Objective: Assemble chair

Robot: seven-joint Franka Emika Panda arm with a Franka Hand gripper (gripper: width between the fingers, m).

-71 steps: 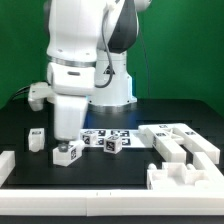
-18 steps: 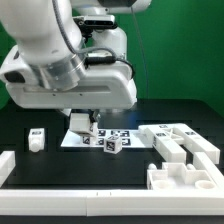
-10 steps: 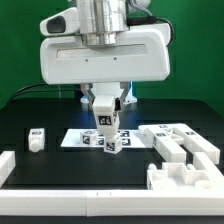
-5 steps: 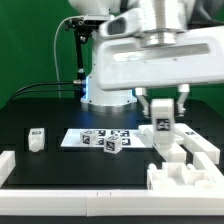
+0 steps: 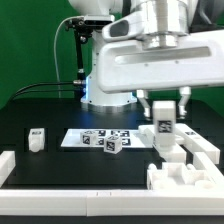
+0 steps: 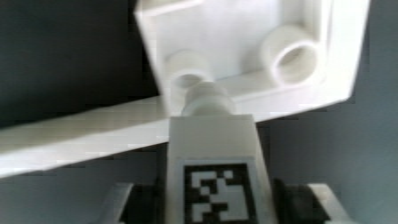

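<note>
Arm reaches down on the exterior view's right, wrist vertical, gripper (image 5: 164,116) fingers clamped on an upright tagged chair bar (image 5: 163,129) just above a white chair block (image 5: 186,152).

Black table (image 5: 50,112) under marker board (image 5: 75,138), chair parts (image 5: 190,152), border rails (image 5: 80,196)

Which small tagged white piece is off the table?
The piece clamped in the gripper, over the big chair part on the exterior view's right; the cube by the marker board and the far-left block rest down.

Table (image 5: 55,120) lies open beside the marker board (image 5: 75,138); chair blocks (image 5: 185,150) crowd the exterior view's right.
</note>
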